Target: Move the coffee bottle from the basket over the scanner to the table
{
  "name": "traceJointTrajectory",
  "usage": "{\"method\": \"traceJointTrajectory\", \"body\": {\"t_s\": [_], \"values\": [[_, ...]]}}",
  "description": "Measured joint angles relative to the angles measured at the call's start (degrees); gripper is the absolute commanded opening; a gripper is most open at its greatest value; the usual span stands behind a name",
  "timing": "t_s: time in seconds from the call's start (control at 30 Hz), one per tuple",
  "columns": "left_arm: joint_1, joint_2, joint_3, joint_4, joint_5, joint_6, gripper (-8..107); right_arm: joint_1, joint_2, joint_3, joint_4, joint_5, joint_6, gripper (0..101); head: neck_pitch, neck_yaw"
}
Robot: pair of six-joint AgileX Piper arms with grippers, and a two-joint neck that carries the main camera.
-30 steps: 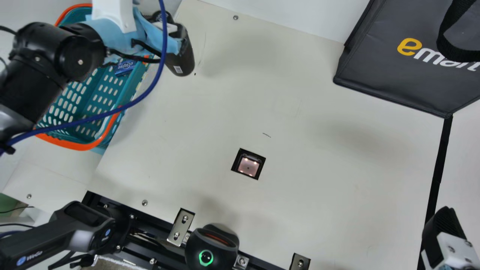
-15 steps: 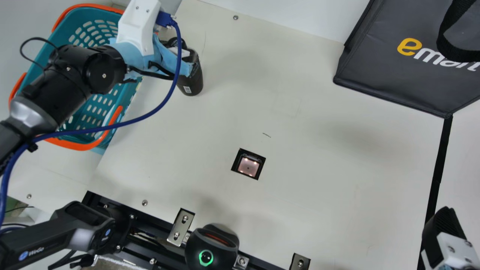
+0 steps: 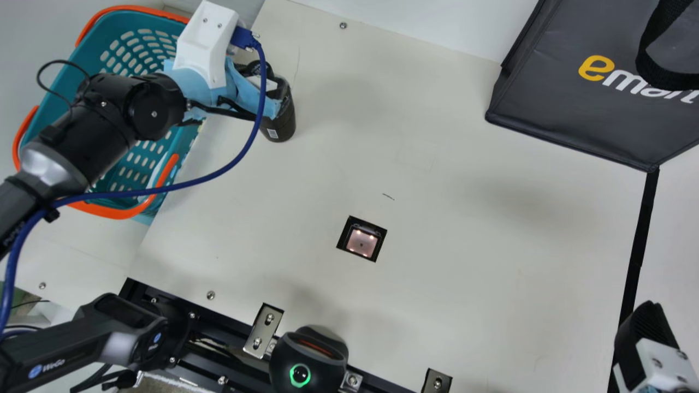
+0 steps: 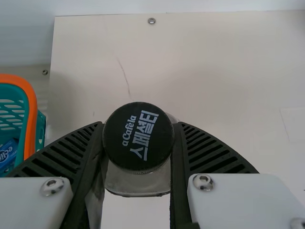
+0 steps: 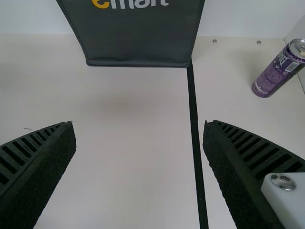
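1. One teal basket (image 3: 73, 84), orange-handled, partly hidden behind the left arm. Blue packet (image 4: 7, 155) inside carries pale print, cut off by the left wrist view's edge.
2. Dark jointed unit (image 3: 117, 333), lower left of the main view: pale print, a round blue mark; cut off at the edge.
3. Left gripper (image 3: 246, 90): fingers closed on the coffee bottle (image 3: 279, 128) from both sides, parted only by its width. Bottle is beside the basket, over the table (image 3: 464, 229); base contact cannot be determined. Cap bears white lettering in two scripts; the side, a small white label too small to read.
4. Scanner (image 3: 361, 241): lit window, well apart from the bottle.
5. Black bag (image 3: 568, 109): yellow-and-white print, cropped.
6. Right gripper (image 3: 647, 333): fingers wide apart, holding nothing; cut off in the main view.
7. Purple can (image 5: 279, 71): tilted in the right wrist view, printed, partly cropped.
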Motion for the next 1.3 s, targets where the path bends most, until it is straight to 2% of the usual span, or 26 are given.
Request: {"method": "traceJointTrajectory", "body": {"t_s": [0.5, 0.9, 1.3], "values": [[2.3, -5.77, 0.51, -7.41, 0.84, 4.48, 89, 0.0, 0.0, 0.0, 0.0, 0.0, 0.0, 95, 0.0, 0.0], [6.14, -16.64, -3.1, -4.97, 8.95, 1.56, 90, 0.0, 0.0, 0.0, 0.0, 0.0, 0.0, 95, 0.0, 0.0], [10.56, -25.24, -9.81, -2.11, 22.84, -1.71, 90, 0.0, 0.0, 0.0, 0.0, -0.14, 0.0, 95, 0.0, 0.0]]}}
